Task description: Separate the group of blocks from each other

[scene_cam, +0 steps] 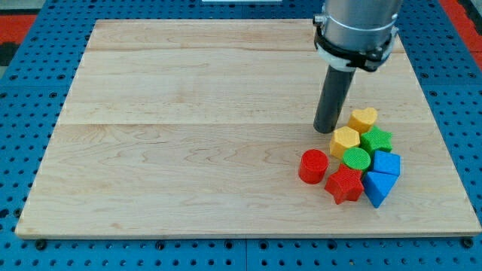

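My tip (pixel 327 129) sits on the wooden counter (pixel 188 150), just left of the yellow heart block (pixel 364 119) and probably touching the yellow hexagon block (pixel 345 141). No pincer here, so no grip to report. Other blocks are bunched tight below.

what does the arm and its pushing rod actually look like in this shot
Only the arm's lower end shows: a wide, silvery-grey metal cylinder ringed by a black band, with a white band just beneath it. Below that hangs a straight dark, near-black rod, round and plain, narrower than the cylinder, down to my tip. No cables, labels or markings are visible on either part.
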### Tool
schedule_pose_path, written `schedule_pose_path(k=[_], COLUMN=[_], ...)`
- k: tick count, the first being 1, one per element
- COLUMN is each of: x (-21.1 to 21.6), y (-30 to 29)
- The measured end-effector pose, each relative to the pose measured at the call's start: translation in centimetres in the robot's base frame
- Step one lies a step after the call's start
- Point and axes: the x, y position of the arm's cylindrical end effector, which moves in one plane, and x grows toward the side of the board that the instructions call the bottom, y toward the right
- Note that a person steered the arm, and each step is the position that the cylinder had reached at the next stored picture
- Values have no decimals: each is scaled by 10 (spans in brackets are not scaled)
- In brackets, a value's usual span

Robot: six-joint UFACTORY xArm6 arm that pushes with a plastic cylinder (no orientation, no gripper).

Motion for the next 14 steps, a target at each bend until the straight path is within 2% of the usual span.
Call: schedule_pose_path(k=[1,5,7,8,9,10,11,12,13,14], x=[-41,-56,-47,52,114,125,91,70,53,40], y=[-3,-2,166,179,148,41,34,68,143,116])
